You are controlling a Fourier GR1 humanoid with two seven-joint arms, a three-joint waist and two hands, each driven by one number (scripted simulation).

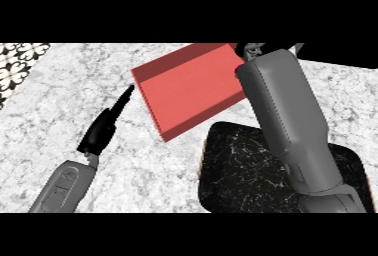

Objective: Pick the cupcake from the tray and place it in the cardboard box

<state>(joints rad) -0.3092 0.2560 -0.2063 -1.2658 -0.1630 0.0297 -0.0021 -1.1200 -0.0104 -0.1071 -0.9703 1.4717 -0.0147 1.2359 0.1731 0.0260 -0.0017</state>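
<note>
The box (184,87) is a red, shallow, open-topped rectangle lying at an angle in the upper middle of the counter; its inside shows a sliver of the cupcake's pink-red top at the right, beside my right forearm. A black tray (236,170) with white veining lies at the lower right, its far left corner just below the box's front edge. No more of the cupcake shows anywhere. My right forearm crosses the tray and runs up past the box's right side. Only a small dark part of my right hand (252,49) shows, at the box's far right corner by the view's top. My left hand (102,131) stands left of the box, open, fingers straight.
The counter is white and grey marble. A black-and-white patterned tile strip (18,57) runs along the upper left corner. Bare counter lies between my left hand and the box, and in front of the tray's left side.
</note>
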